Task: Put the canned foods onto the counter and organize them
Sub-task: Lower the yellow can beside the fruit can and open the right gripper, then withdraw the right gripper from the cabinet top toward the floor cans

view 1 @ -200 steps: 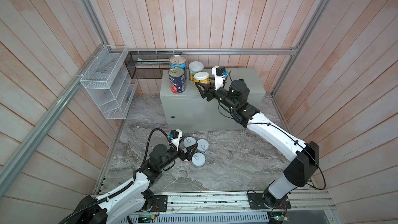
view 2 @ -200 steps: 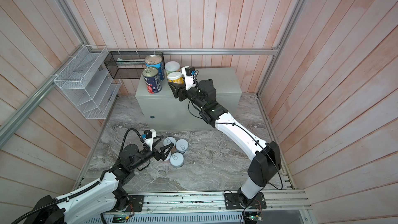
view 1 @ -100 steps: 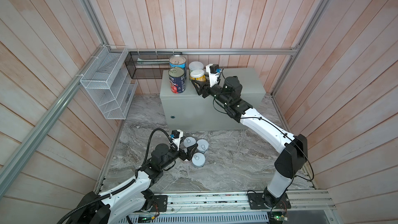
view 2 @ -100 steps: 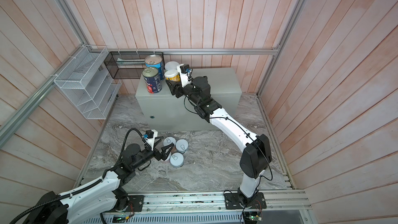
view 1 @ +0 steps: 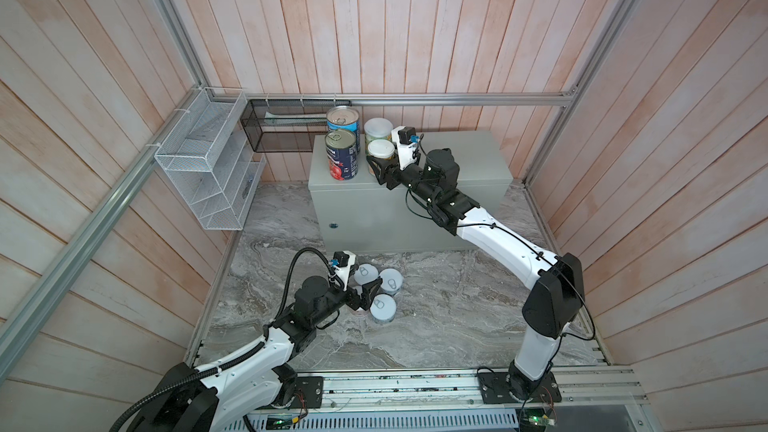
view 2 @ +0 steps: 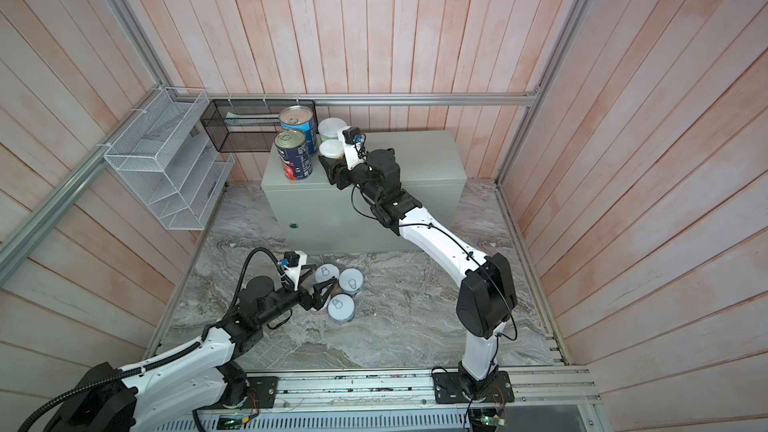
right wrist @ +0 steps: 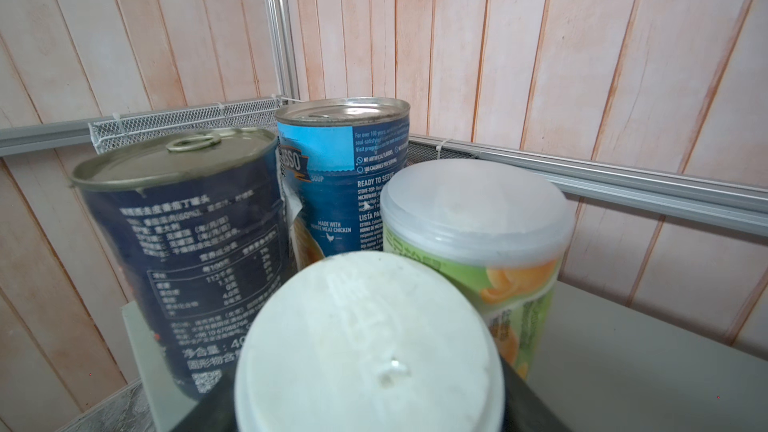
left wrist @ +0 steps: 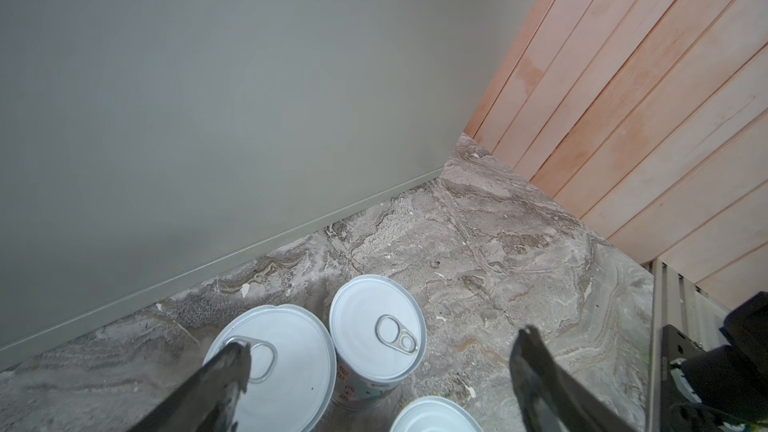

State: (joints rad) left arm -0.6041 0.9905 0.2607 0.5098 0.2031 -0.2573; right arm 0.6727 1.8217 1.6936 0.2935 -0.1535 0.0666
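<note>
On the counter (view 1: pixel 457 168), at its left end, stand a navy tomato can (view 1: pixel 341 155) and a light blue can (view 1: pixel 342 120) behind it. Beside them is a yellow-green white-lidded can (view 1: pixel 378 130). Directly in front of that one, my right gripper (view 1: pixel 379 166) is shut on a second yellow-green can (view 1: pixel 380 150); its white lid (right wrist: pixel 370 351) fills the right wrist view between the black jaws. Four short pull-tab cans (view 1: pixel 383 307) sit clustered on the marble floor. My left gripper (view 1: pixel 368 290) hovers open over them, its fingers (left wrist: pixel 226 371) astride the cluster (left wrist: pixel 376 330).
A white wire basket (view 1: pixel 208 168) hangs on the left wall and a black mesh basket (view 1: pixel 282 130) sits behind the counter's left end. The counter's right half (view 2: pixel 415 160) is bare. Wooden walls close in on three sides.
My right gripper has carried the yellow-green can slightly leftward over the counter top, still beside the navy can. The left gripper has stayed open over the short cans, barely shifting.
</note>
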